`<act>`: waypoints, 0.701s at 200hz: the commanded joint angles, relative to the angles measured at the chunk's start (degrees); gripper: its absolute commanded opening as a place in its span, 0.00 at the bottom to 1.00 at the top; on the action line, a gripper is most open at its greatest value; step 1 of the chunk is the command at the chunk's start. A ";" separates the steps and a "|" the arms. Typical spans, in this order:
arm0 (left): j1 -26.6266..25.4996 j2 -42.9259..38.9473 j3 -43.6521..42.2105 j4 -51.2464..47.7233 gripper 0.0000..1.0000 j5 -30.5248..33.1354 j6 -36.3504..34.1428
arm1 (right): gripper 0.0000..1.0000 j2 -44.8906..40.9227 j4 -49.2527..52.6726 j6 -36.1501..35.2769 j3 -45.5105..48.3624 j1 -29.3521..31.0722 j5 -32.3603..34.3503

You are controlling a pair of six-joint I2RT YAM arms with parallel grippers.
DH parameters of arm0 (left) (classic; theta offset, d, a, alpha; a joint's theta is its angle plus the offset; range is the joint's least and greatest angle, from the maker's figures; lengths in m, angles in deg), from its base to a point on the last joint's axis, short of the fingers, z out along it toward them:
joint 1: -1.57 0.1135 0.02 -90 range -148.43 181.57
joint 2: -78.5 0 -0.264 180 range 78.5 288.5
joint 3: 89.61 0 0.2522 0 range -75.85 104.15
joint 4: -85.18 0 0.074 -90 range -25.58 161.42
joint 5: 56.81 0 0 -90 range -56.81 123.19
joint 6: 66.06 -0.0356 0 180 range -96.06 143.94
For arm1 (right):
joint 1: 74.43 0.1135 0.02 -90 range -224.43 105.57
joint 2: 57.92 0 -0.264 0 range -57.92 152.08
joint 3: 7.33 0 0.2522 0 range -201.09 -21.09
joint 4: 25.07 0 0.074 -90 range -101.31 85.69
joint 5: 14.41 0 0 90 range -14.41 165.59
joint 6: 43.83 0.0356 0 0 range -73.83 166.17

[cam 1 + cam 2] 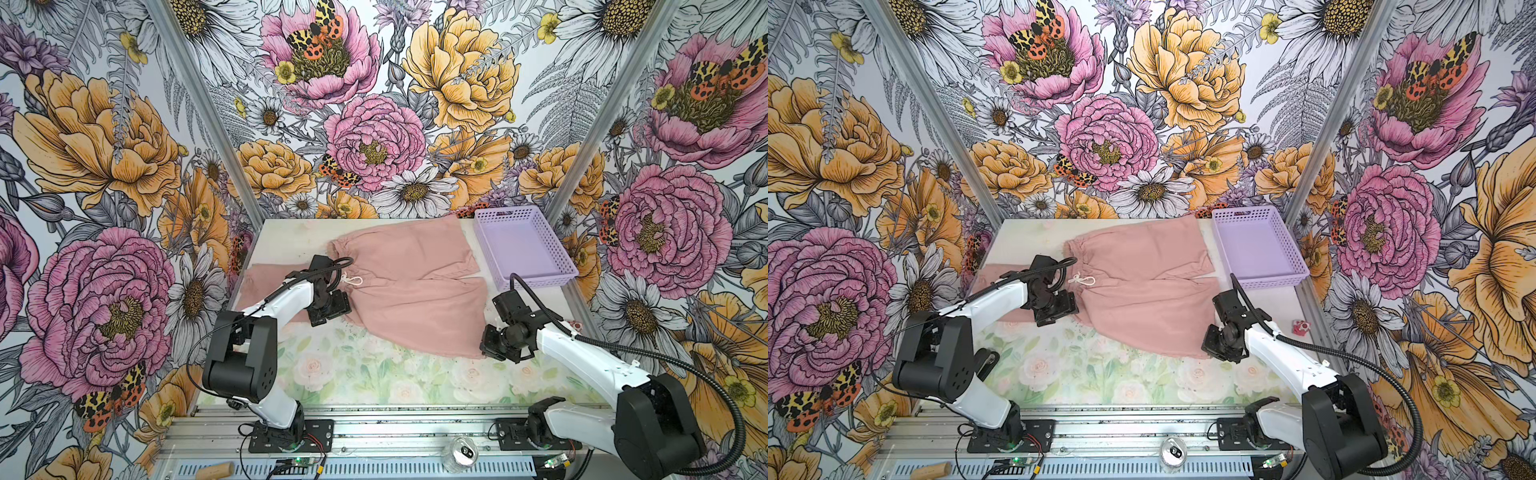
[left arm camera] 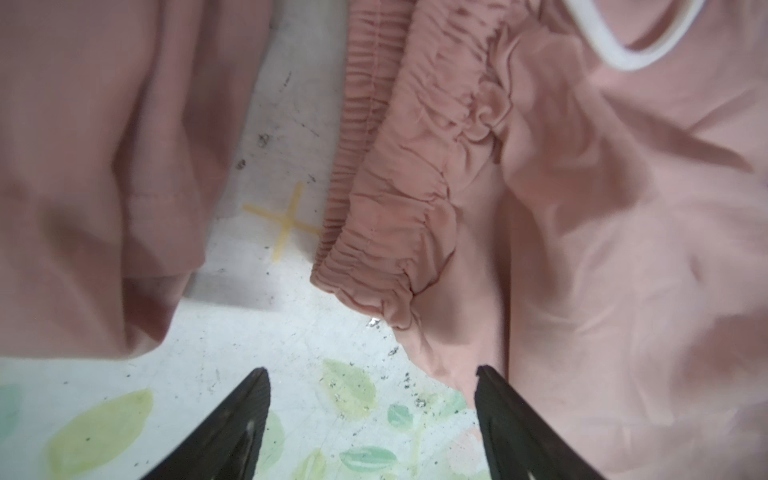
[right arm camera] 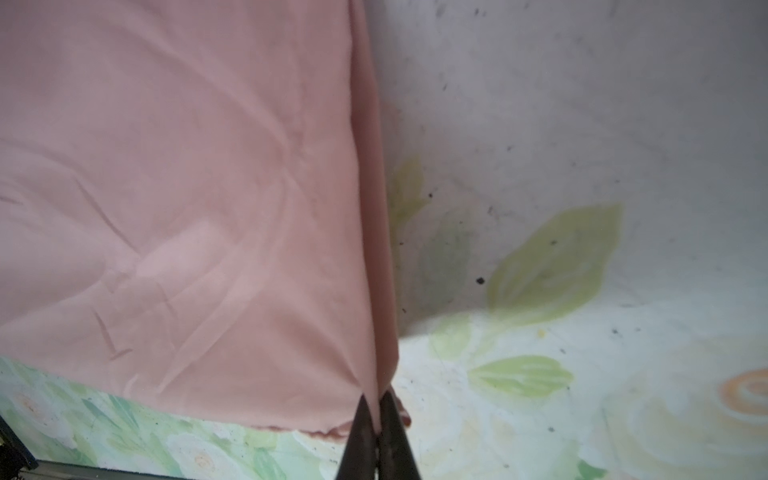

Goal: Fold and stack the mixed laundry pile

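Two pink garments lie on the surface [image 1: 353, 374] in both top views: the shorts [image 1: 415, 291] spread flat mid-surface, waistband toward the left arm and legs running toward the basket [image 1: 523, 249], and a second pink cloth [image 1: 266, 282] partly under the left arm. The left hand [image 1: 328, 309] hovers at the near waistband corner; the right hand [image 1: 492, 345] sits at the near leg hem corner, so each arm is at the end nearest it.

In the left wrist view, the left hand [image 2: 372, 419] stands wide open and empty, the gathered waistband [image 2: 382, 232] just ahead of its fingers.

In the right wrist view, the right hand [image 3: 376, 436] is pinched tight on the shorts' hem corner [image 3: 365, 386], cloth pulled taut.

The fold likely turns on the shorts' long axis running between the two hands, from waistband to hem.
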 commanded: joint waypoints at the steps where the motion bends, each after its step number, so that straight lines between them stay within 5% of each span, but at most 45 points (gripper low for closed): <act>1: -0.51 0.75 -0.07 2.75 0.77 0.94 1.03 | 0.00 -0.84 2.51 -1.64 -1.57 -1.13 1.77; 85: -1.35 7.06 1.69 7.24 0.58 3.10 2.78 | 0.00 0.19 2.47 -2.93 -2.88 -2.58 1.50; 140: -1.95 8.14 0.32 8.65 0.06 4.80 3.90 | 0.00 0.33 2.69 -3.92 -4.30 -3.25 1.33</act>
